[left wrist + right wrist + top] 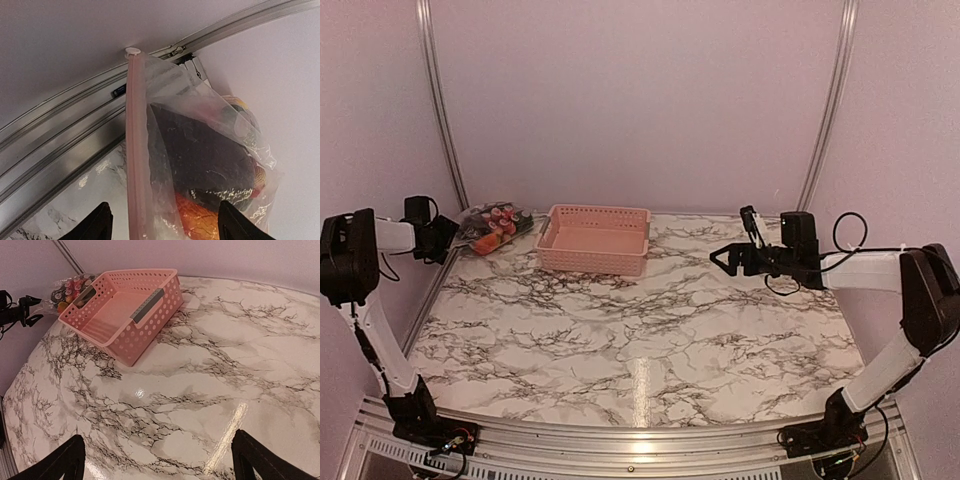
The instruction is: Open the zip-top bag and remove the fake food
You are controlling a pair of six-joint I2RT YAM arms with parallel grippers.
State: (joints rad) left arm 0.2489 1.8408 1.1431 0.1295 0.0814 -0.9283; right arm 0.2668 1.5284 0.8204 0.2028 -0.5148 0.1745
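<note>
where the left hand [162,204] gapes, the zip-top bag [170,85] reaches between its fingers
clear, crinkly, pink zip strip; dark and orange fake food [205,160] inside

Soft, even light; overhead glare streaks the glossy table [640,335].

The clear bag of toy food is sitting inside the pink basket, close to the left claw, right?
Not inside: the zip-top bag lies on the table beside the pink basket, on its left, close to the left gripper. The top external view shows it.
</note>
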